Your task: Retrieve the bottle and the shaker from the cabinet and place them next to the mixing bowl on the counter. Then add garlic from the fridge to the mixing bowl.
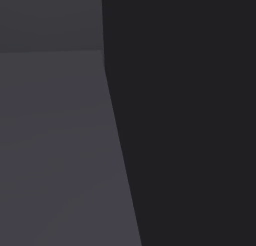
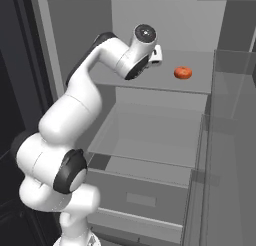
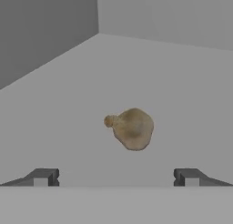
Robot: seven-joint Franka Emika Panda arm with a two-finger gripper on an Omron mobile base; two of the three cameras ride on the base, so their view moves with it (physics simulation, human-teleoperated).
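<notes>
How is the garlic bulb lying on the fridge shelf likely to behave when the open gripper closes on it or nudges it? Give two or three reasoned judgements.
The garlic looks rounded and lumpy with a stubby stem, so a nudge would probably make it wobble or roll unevenly across the flat shelf. It appears small between the gripper fingertips, so it is likely light. Its curved sides may slip unless it is gripped across the widest part.

Tan-brown garlic (image 3: 132, 128) on plain grey shelf (image 3: 182, 91) (orange-red item (image 2: 183, 72) nearby).

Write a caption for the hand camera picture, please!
Open gripper hovering over a tan garlic on a grey fridge shelf.
</notes>
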